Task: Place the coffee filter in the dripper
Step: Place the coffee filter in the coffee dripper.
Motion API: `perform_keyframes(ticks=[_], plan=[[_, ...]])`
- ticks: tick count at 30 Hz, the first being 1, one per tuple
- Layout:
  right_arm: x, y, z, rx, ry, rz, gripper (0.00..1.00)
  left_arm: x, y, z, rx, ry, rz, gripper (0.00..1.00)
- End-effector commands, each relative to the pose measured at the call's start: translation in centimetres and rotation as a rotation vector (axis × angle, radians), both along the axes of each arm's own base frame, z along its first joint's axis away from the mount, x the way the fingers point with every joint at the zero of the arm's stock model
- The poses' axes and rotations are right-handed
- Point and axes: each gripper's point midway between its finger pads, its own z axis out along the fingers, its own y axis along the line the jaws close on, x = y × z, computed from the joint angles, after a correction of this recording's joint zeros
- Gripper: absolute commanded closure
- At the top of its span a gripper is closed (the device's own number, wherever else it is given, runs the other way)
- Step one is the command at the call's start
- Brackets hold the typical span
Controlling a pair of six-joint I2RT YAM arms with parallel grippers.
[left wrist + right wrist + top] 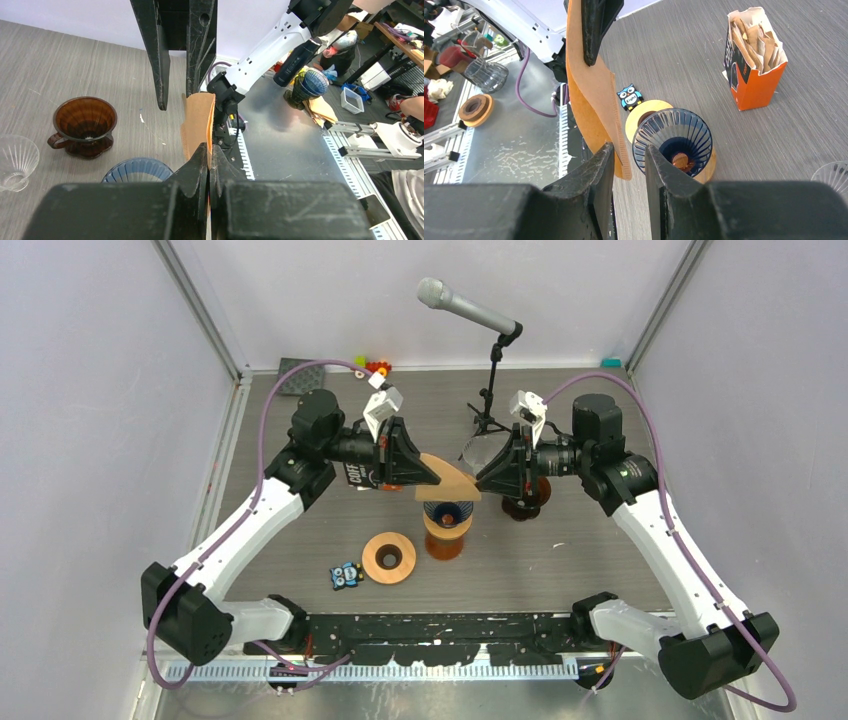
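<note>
Brown paper, the coffee filter (pixel 450 481) is held up just above the blue dripper (pixel 447 512) in the top view; the orange box (pixel 355 478) reads "COFF". Left wrist: fingers of the left gripper (pixel 208 162) pinch the filter's edge. Right wrist: fingers of the right gripper (pixel 626 165) stand parted at its free edge; better to open the cone before lowering. The owl tag (pixel 630 96) has lettering too small to read.

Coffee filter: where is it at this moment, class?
In the top external view, the coffee filter is mid-table, pinched in the jaws of the left gripper, facing the right gripper, close by the blue dripper.
</note>
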Motion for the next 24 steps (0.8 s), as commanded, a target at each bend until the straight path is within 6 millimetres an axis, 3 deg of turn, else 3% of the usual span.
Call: perform_keyframes(ticks=[1,24], plan=[[0.3,0.0,0.8,0.020,-0.036,-0.006,0.66,-0.7,-0.2,0.5,-0.015,-0.016,-0.046,1.00],[0.7,0.1,0.2,0.004,-0.026,-0.009,0.77,-1.7,-0.2,0.4,-0.016,-0.026,-0.097,1.00]])
